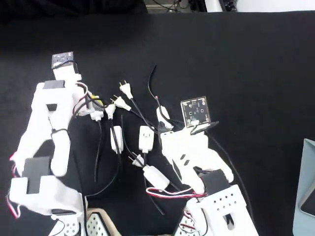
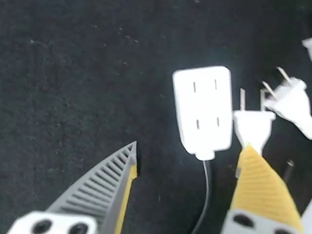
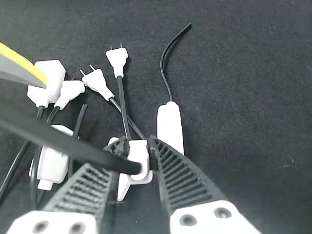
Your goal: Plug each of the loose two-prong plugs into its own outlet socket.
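Note:
In the left wrist view my left gripper [image 2: 191, 147] stands open, straddling a white outlet socket [image 2: 202, 109] that lies flat on the black mat. A white two-prong plug [image 2: 253, 126] lies beside that socket, touching the yellow fingertip [image 2: 251, 161]. Another plug [image 2: 292, 100] lies farther out. My right gripper [image 3: 135, 145] is shut on a small white plug body [image 3: 132, 163] with a black cable running from it. Two loose plugs [image 3: 117, 56] [image 3: 97, 80] lie beyond it. In the high view the left gripper [image 1: 98, 109] is at centre left and the right gripper [image 1: 156, 135] at the middle.
A long white connector [image 3: 170, 124] lies next to the right gripper. Another socket [image 1: 116, 139] and a plug body [image 1: 155, 176] sit among tangled black cables. A small square board [image 1: 196, 111] lies to the right, and a grey bin [image 1: 306, 191] stands at the right edge.

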